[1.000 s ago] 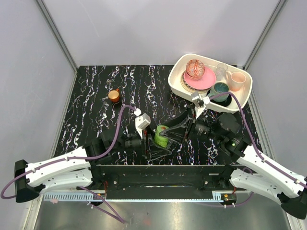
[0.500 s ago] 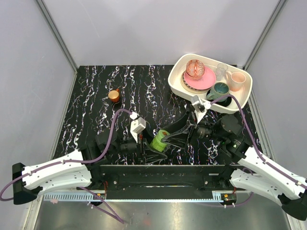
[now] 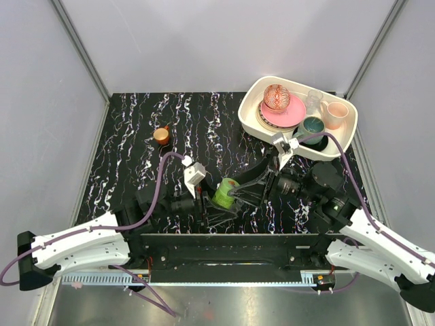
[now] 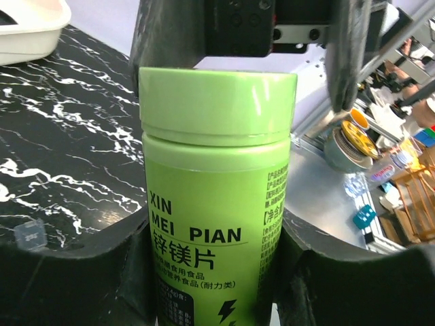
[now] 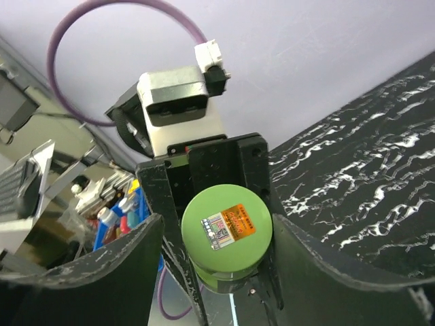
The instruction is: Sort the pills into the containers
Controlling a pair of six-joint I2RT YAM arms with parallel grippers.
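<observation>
Marbled table point(image 3: 136, 129), bottle point(image 3: 225, 193) seemingly near front edge

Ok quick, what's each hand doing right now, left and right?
Left hand: closed on the green pill bottle, gripping its body.
Right hand: open, straddling the bottle's cap with a gap showing, holding nothing.

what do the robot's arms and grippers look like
The left arm and right arm have white shell links and black joints, each with a purple cable looping to a white camera block at the wrist. The left gripper and right gripper are black, with broad, curved matte fingers.
</observation>
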